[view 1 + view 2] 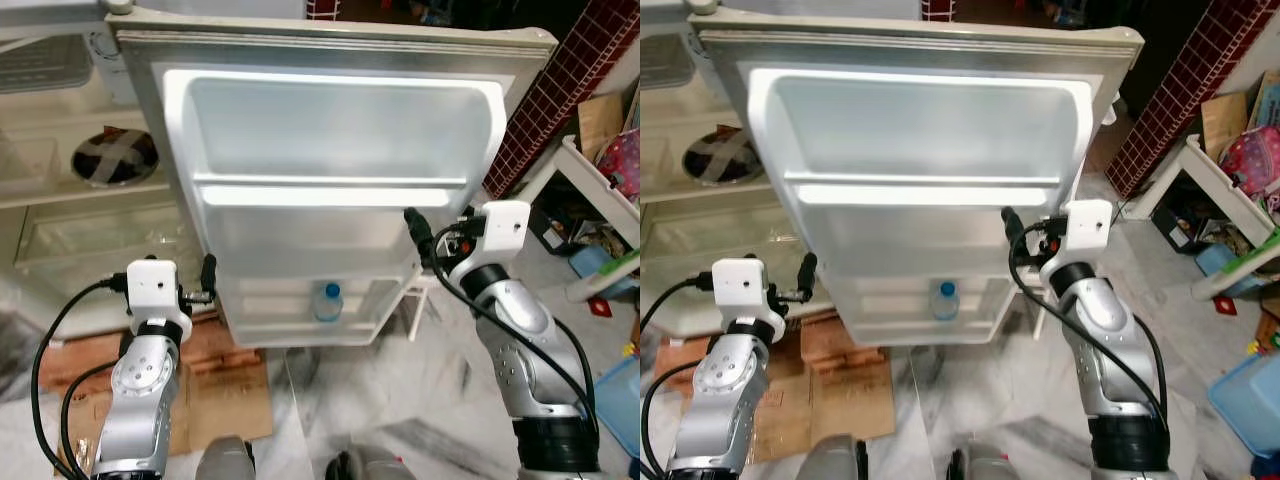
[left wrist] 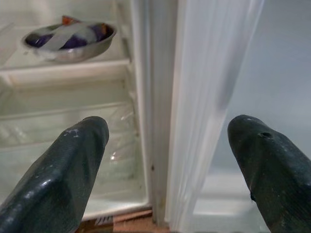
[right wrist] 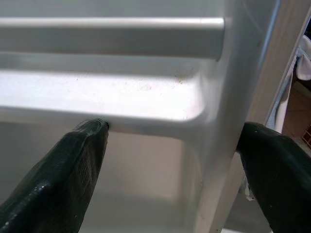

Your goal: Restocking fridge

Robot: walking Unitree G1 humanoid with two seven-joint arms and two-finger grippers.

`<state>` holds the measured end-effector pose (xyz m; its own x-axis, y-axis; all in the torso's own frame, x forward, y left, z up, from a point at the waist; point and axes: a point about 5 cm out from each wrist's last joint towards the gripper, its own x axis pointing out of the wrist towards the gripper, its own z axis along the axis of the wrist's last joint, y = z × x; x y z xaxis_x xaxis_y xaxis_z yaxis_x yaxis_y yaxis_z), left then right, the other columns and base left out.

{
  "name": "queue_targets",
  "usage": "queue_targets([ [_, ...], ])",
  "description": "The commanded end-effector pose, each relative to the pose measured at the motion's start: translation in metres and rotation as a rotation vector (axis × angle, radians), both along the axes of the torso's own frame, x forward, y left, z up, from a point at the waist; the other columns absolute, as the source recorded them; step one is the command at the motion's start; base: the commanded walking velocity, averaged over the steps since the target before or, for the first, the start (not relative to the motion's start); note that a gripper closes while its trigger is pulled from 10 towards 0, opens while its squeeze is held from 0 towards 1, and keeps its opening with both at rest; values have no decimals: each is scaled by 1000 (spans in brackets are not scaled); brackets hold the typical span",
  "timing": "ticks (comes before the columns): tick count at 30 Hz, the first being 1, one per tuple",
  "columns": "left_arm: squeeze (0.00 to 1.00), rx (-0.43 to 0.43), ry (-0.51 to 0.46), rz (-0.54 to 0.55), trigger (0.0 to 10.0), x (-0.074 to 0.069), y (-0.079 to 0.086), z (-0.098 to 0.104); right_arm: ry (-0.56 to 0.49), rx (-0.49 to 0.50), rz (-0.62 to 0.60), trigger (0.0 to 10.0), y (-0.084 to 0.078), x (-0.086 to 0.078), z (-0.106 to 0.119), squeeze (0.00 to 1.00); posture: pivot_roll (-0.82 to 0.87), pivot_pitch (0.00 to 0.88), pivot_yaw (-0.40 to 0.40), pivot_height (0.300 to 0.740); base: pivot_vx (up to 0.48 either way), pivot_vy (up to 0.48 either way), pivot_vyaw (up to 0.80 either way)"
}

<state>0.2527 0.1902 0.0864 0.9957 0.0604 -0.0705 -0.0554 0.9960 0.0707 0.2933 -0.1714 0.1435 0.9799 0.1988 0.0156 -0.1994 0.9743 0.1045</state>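
Note:
The white fridge door [image 1: 330, 150] stands swung open in front of me, its inner shelves facing me. A clear water bottle with a blue cap [image 1: 328, 301] stands upright in the lowest door shelf. My right gripper [image 1: 416, 232] is open, its fingers [image 3: 73, 165] straddling the door's right edge at mid height. At the door's lower left edge, near the hinge side, my left gripper [image 1: 208, 272] is open around the edge, fingers [image 2: 68, 160] apart. Inside the fridge a steel bowl [image 1: 114, 157] with covered food rests on a shelf.
Flattened cardboard [image 1: 215, 385] lies on the marble floor below the door. To the right stand a white table frame [image 1: 590, 190], a blue bin [image 1: 622, 400] and clutter. A red-tiled wall [image 1: 560, 80] rises behind the door.

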Motion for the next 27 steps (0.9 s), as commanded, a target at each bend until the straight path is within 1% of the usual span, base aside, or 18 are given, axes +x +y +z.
queue_targets([
  [1,0,3,12,1,10000,-1,0,-3,38,5,35,10000,7,1,-6,0,16,87,-62,740,-439,0,0],
  [5,0,3,11,-1,10000,-2,-1,-3,37,1,13,10000,4,4,-5,0,16,88,-61,740,-430,0,0],
  [9,0,2,10,-4,10000,-1,-2,-3,41,4,12,10000,7,7,-4,0,15,86,-61,740,-308,0,0],
  [12,0,2,6,-4,10000,-1,-2,-2,38,-12,9,10000,10,8,-3,0,16,84,-61,740,0,0,0],
  [13,0,-2,5,-2,10000,0,-2,-2,38,-65,-4,10000,12,10,-3,0,16,84,-61,740,0,0,0],
  [14,0,-5,3,-1,10000,0,-2,-2,37,-87,-10,10000,12,11,-4,0,16,84,-61,740,0,0,0],
  [17,0,-12,3,-5,10000,0,-3,-3,29,-91,12,10000,15,12,-6,0,18,81,-61,740,0,0,0],
  [19,0,-14,5,-3,10000,-1,-3,-3,31,-70,47,10000,18,12,-7,0,22,78,-63,740,0,0,0],
  [20,0,-15,7,-1,10000,-1,-3,-4,33,-100,39,10000,18,13,-8,0,23,76,-63,740,0,0,0],
  [21,0,-15,7,-1,10000,-1,-3,-4,33,-100,39,10000,18,13,-8,0,23,76,-63,740,0,0,0],
  [22,0,-16,8,0,10000,0,-3,-4,57,-85,28,10000,18,15,-11,0,23,76,-63,740,0,0,0],
  [23,0,-16,9,0,10000,0,-3,-5,61,-80,43,10000,19,16,-11,0,27,72,-64,740,0,0,0],
  [24,0,-15,8,0,10000,1,-3,-5,55,-99,55,10000,20,17,-10,0,28,71,-65,740,0,0,0],
  [26,0,-14,4,-1,10000,2,-3,-4,35,-142,37,10000,19,20,-8,0,29,70,-65,740,0,0,0],
  [27,0,-11,3,-2,10000,2,-3,-4,34,-137,23,10000,17,22,-8,0,30,69,-66,740,0,0,0],
])
